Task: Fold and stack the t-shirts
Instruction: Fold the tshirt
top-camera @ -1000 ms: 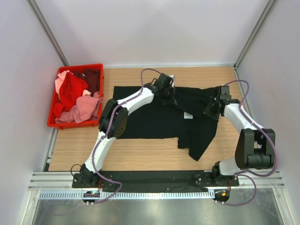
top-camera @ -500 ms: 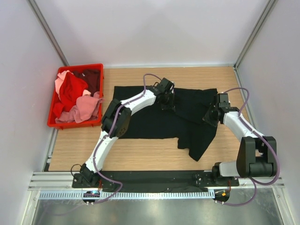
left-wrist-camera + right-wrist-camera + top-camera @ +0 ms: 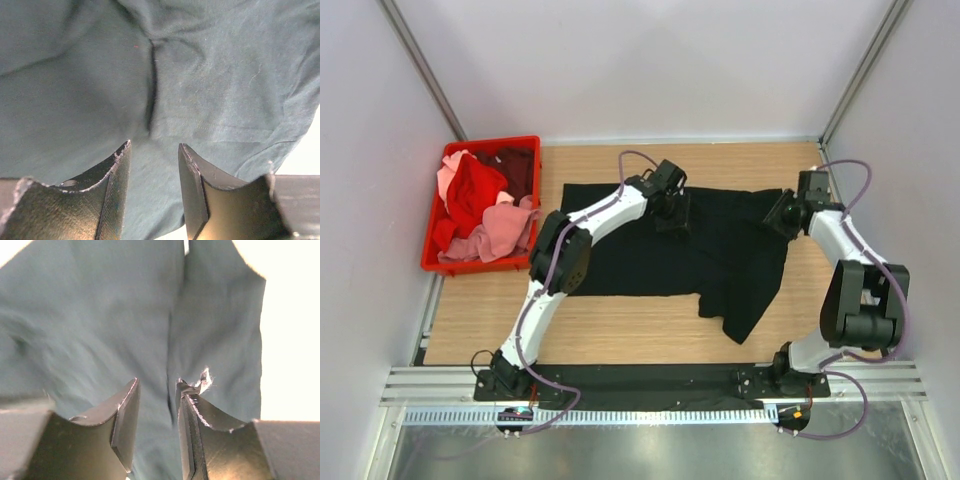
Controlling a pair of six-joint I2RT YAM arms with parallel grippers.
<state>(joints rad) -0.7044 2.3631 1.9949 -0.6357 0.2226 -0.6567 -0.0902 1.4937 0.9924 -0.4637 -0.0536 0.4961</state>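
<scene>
Light wooden table (image 3: 620, 330): one plain black cloth t-shirt (image 3: 650, 260) lies spread across the middle of the top view. It is mostly flat. Its body runs left to right, and one flap hangs down toward lower centre-right. No fold is made in it yet, as far as I can see.

Red plastic crate (image 3: 472, 267), upper left of the frame: holds a loose heap of a red shirt (image 3: 475, 190), a pink shirt (image 3: 500, 230) and a dark maroon shirt (image 3: 517, 165). All are crumpled and none are folded.

No stack is visible anywhere on the table.

Left gripper (image 3: 672, 215) sits over the upper middle of the black shirt. In the left wrist view, the left gripper (image 3: 152, 145) has its jaws set a little apart. Cloth (image 3: 225, 100) shows through the gap, with a dark crease running toward it. Nothing appears clamped.

Right gripper (image 3: 782, 215) is at the shirt's upper right edge. In the right wrist view, the right gripper (image 3: 156, 382) is likewise slightly spread. It is low over the fabric (image 3: 90, 330), with the shirt's edge and bare table to the right. A frayed thread sits at one fingertip.

Judgement: the task is at an early stage. The first shirt is laid out and being smoothed. Still to do are folding it, then fetching, folding and stacking the three shirts in the crate.
</scene>
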